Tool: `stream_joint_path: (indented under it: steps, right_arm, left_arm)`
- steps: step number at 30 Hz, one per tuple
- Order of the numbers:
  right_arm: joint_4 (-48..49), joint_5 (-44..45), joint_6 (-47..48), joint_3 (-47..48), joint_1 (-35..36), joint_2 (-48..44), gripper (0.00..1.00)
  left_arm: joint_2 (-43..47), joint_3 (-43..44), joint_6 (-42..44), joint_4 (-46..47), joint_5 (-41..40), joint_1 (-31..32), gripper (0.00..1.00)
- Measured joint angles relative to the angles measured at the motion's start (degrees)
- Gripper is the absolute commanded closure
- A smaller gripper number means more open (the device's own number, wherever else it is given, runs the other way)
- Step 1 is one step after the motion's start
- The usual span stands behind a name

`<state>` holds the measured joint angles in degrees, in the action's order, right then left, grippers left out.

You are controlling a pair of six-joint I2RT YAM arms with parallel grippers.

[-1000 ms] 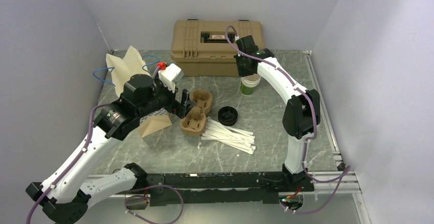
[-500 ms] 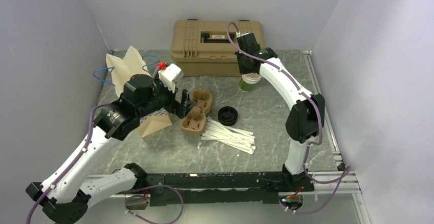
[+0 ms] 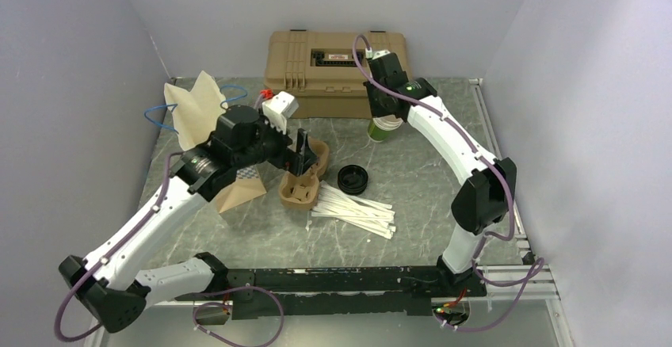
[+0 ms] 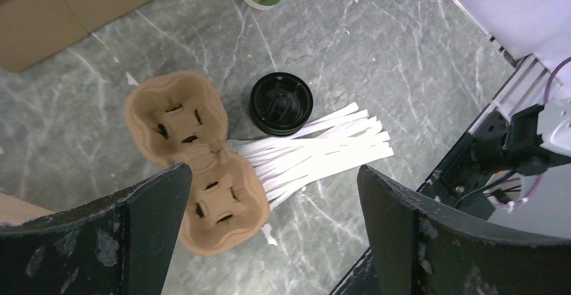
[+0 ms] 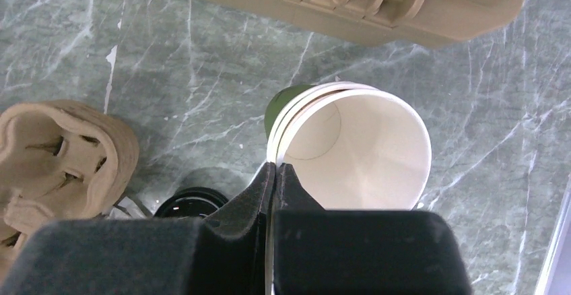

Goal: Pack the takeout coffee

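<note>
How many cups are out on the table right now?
1 that I can see: the green cup beside the tan box, its rim pinched by the right end effector. Its doubled rim hints at another nested inside; others may be hidden.

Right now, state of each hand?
Left hand: open, empty.
Right hand: closed on the green cup rim.

A green marbled table [image 3: 444, 196] carries a tan hard case [image 3: 333, 62] at the back, with a green cup [image 3: 383, 130] just in front of it. Mid-table lie a pulp cup carrier [image 3: 303, 184], a black lid [image 3: 353, 179] and white paper strips [image 3: 357, 211]. A brown paper bag [image 3: 238, 192] sits to the left.
</note>
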<state>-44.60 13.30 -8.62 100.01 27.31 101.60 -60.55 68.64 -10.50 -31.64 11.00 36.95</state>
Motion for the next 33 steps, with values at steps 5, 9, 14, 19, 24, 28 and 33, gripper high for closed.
stream_joint_path:
  steps: [5, 9, 14, 19, 24, 28, 33]
  right_arm:
    - [0.11, -0.09, 0.00, -1.86, 0.70, -1.90, 1.00]
    - [0.02, -0.22, 0.00, -4.22, 1.05, -3.41, 1.00]
    - [0.07, -0.26, 0.00, -5.29, 1.68, -5.18, 1.00]
    - [0.13, -0.09, 0.00, -6.47, 2.05, -6.84, 1.00]
    - [0.13, 0.17, 0.00, -7.72, 2.10, -7.52, 1.00]
    - [0.11, 0.20, 0.00, -7.89, 2.10, -7.89, 1.00]
    - [0.09, 0.24, 0.02, -7.89, 2.10, -7.96, 1.00]
  left_arm:
    - [-5.20, 0.09, -8.52, 3.28, 0.39, 0.00, 0.01]
    - [-9.64, 0.09, -13.90, 7.21, 0.70, 0.00, 0.01]
    - [-15.39, 0.13, -19.08, 12.41, -0.04, 0.00, 0.01]
    - [-23.17, 1.88, -23.58, 16.94, -0.42, 0.00, 0.02]
    - [-29.86, 5.29, -26.77, 20.24, -0.35, 0.00, 0.02]
    - [-34.67, 9.40, -28.63, 22.97, 0.13, 0.00, 0.02]
    - [-39.58, 12.48, -31.58, 27.08, 2.64, -0.44, 0.02]
